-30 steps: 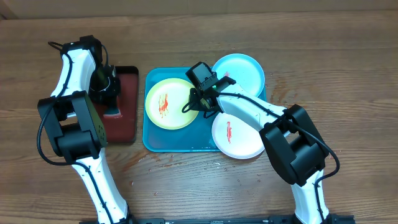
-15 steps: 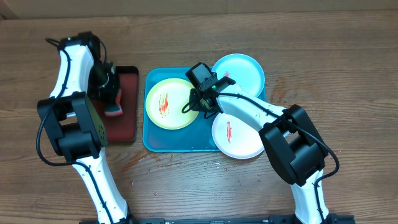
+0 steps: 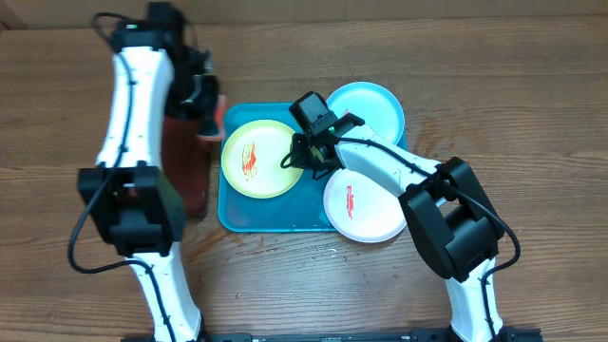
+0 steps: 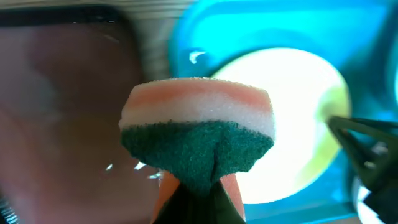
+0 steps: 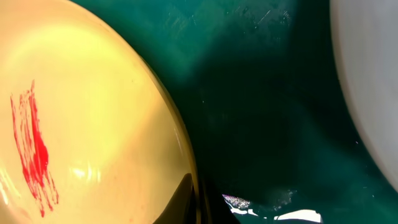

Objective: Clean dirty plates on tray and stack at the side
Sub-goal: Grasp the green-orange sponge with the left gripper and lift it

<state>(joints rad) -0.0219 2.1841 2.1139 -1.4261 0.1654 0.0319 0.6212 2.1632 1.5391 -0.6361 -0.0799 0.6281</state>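
Brown wooden table (image 3: 532, 114), grain running left to right. Directly on it: turquoise-blue tray (image 3: 275, 217) near the middle and, just beside that on the left, a smaller black tray (image 3: 190, 176) with red inside. White plate (image 3: 366, 204) overhanging the turquoise tray's near right corner, out above bare wood.

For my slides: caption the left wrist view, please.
Left gripper pinching a pink-and-green sponge, with the yellow-green plate on the turquoise tray behind.

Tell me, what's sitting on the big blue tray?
A yellow-green plate and a white plate, both smeared red, plus a light blue plate. The right arm covers the tray where they meet.
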